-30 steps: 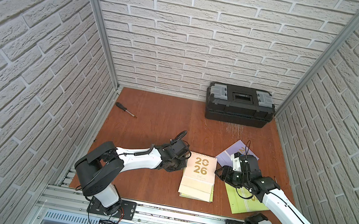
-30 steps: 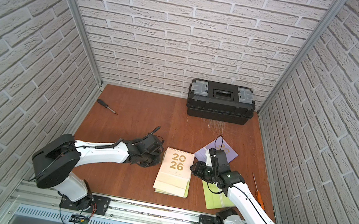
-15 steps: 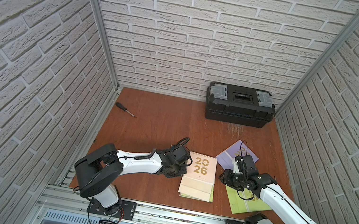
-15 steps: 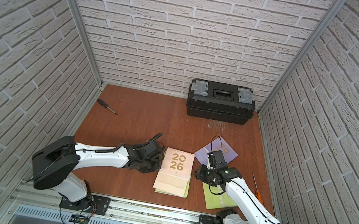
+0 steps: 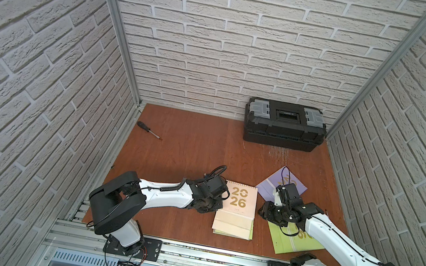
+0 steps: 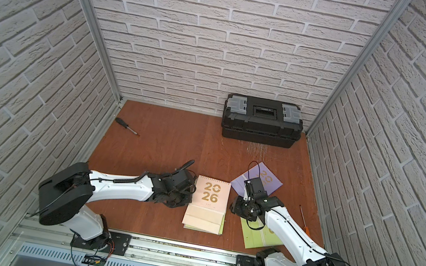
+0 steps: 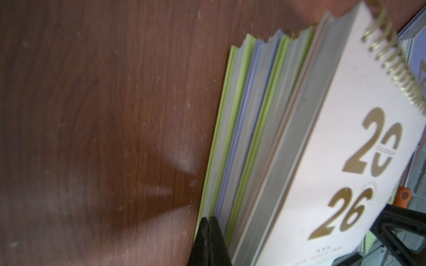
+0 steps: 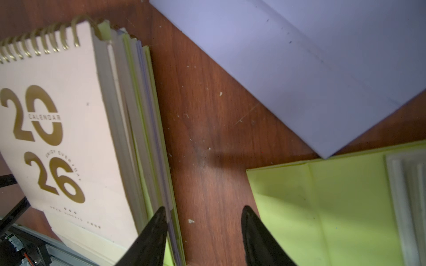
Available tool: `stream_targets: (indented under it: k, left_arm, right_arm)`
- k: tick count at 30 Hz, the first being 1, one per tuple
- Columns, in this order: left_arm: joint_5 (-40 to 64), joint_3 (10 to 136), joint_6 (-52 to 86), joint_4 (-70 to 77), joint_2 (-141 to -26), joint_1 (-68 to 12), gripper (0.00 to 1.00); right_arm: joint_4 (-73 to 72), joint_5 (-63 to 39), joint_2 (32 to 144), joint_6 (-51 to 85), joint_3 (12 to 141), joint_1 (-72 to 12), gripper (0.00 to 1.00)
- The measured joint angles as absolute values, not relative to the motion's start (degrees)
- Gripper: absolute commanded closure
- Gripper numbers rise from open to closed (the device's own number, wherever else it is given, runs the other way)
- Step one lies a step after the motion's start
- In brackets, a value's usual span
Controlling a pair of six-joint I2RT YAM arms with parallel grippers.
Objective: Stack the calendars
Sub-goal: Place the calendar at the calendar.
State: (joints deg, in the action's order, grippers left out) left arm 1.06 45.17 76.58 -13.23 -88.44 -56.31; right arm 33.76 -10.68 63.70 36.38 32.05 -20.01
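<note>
Four of the six calendars seem already piled near the front of the table (image 5: 188,150): the stack (image 5: 234,217) shows green, lavender and green layers under a pink cover. A lavender calendar (image 5: 267,185) and a green calendar (image 5: 285,242) lie loose at its right, so I judge two remain. The left end effector (image 7: 208,241) is pressed together beside the stack's left edge. The right end effector (image 8: 204,209) is spread and empty, between stack and green calendar.

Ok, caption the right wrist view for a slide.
Open right gripper over bare table, between the pink-topped stack, a green calendar and a lavender calendar.
</note>
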Motion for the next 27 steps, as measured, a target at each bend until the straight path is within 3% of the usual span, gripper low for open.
stream_targets:
  k: [27]
  left_arm:
    - [1.1,42.9,79.6,-9.3,-88.3,-57.1,1.0]
  right_arm:
    - [31.8,-12.8,65.1,36.4,32.1,-20.0,0.47]
